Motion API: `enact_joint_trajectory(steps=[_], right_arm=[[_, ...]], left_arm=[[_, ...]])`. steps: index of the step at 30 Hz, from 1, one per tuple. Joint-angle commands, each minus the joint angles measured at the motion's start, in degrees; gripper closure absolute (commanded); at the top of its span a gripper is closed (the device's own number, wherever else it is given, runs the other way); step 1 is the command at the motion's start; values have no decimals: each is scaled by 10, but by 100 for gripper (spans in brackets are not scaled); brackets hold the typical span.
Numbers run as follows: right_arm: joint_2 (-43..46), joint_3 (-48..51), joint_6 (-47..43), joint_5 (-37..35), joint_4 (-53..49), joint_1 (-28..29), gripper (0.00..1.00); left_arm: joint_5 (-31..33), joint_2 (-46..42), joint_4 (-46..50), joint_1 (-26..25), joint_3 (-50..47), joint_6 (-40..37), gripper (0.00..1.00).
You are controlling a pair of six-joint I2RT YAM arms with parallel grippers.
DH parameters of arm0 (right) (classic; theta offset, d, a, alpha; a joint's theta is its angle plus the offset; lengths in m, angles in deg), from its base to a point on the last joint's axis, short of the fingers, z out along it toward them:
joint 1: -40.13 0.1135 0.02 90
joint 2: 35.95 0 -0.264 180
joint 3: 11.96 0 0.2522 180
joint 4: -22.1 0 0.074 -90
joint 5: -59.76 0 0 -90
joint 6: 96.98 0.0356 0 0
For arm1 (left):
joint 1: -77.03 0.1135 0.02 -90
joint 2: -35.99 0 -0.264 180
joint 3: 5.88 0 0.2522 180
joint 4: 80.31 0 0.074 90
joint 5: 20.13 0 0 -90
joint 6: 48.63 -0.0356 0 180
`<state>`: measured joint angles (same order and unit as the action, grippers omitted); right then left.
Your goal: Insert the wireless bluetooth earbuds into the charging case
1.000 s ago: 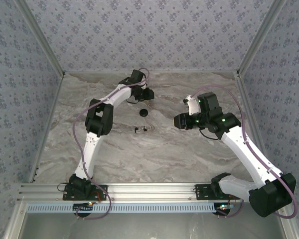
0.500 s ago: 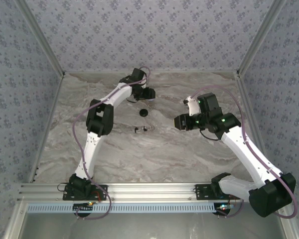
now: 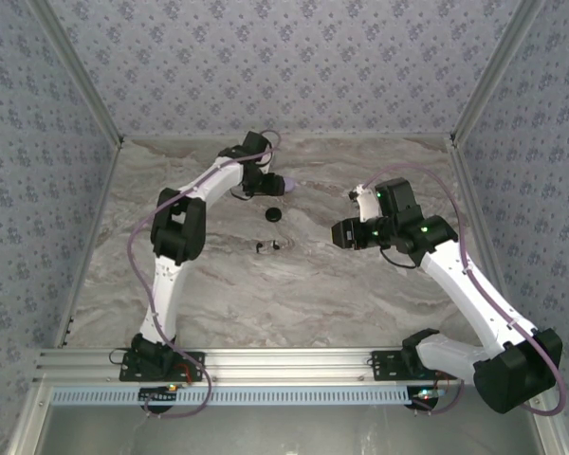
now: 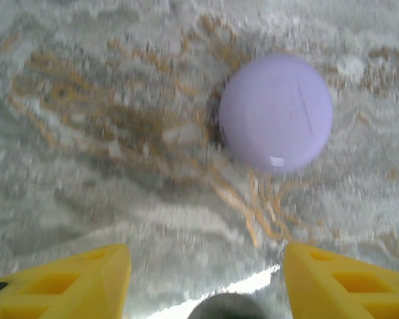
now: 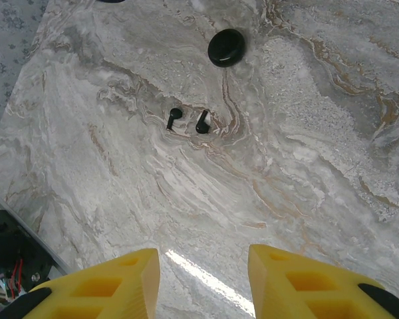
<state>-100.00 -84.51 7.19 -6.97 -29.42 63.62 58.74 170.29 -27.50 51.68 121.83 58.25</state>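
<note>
Two tiny black earbuds (image 5: 174, 117) are shown lying side by side on the marble table (image 5: 306, 166), just nearer than the round black charging case (image 5: 227, 47). Right of the case, the right gripper (image 5: 203, 259) is held spread and empty. Beyond the case, the left gripper (image 4: 205, 256) is spread, empty, just beside a lilac disc (image 4: 276, 111). Pickup is judged not yet begun; moving the left gripper to the charging case is called for next.
</note>
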Motion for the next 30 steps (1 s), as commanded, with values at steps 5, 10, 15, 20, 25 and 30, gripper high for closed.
enact_joint_trajectory(steps=[5, 10, 15, 20, 25, 30], right_arm=[[0, 12, 9, -5, 0, -4, 58], [-3, 18, 10, -2, 4, -3, 58], [-3, 21, 10, -2, 7, -3, 58], [-3, 22, 9, -5, 5, -3, 58], [-2, 23, 8, -6, 7, -3, 57], [-3, 25, 8, -6, 8, -3, 57]], left_arm=[[16, -73, 6, -14, -62, -58, 35], [58, -68, 26, -37, -61, -102, 32], [103, -49, 44, -62, -47, -131, 29], [123, -31, 56, -69, -33, -140, 28], [126, -18, 64, -72, -26, -145, 28], [123, -12, 68, -72, -30, -145, 28]])
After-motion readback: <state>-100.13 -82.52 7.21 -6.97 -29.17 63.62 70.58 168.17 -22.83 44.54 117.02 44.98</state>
